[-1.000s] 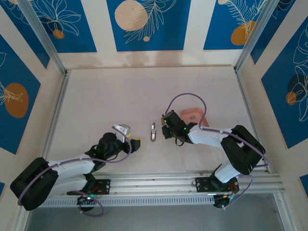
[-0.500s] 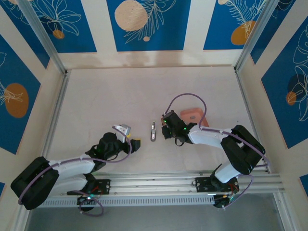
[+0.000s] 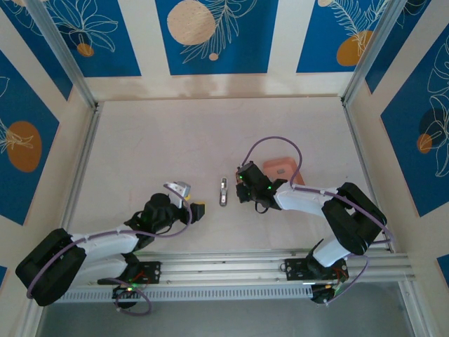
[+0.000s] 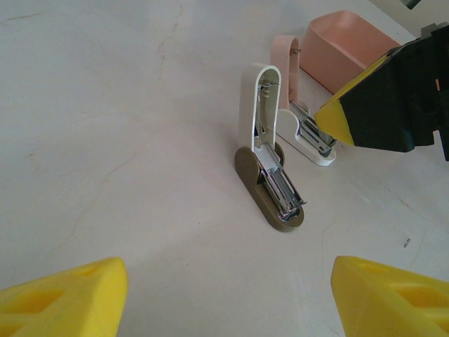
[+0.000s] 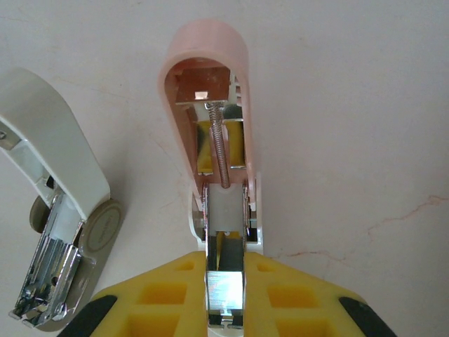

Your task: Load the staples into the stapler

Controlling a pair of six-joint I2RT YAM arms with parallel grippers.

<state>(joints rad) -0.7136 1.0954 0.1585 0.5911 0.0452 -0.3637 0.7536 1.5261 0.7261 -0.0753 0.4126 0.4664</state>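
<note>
- Right claw (image 3: 242, 189), from the top view, sits low on the tabletop (image 3: 175, 140), just right of the white stapler (image 3: 223, 191). The tray (image 3: 279, 167) is behind it on the far right. From here I cannot tell how its jaws stand.
- Left claw (image 3: 198, 209) lies left of and nearer than the white stapler, apart from it. It braces nothing, so a push from the right could slide that light stapler away.
- Left wrist view: the left claw (image 4: 228, 277) is wide and empty, with both yellow fingers (image 4: 63, 298) at the near edge.
- The white stapler (image 4: 270, 182) stands open with its lid upright. The pink stapler (image 4: 284, 70) is also open, just behind it.
- The right claw (image 4: 337, 116) is at the pink stapler's base. With so little room, a sideways drift would likely tip one lid or knock the white stapler.
- Right wrist view: the right claw (image 5: 224, 277) is pinched narrow on a silvery strip, apparently the staples (image 5: 224, 289). The strip is at the near end of the pink stapler's (image 5: 203, 35) channel, and I cannot tell whether it is seated.
- A tilted strip would probably jam against the channel walls or break apart.
- The spring (image 5: 219, 144) runs along the same line, so pushing too far could snag it.
- The white stapler (image 5: 56, 182) lies just left of the claw, where the claw's swing could reach it.
</note>
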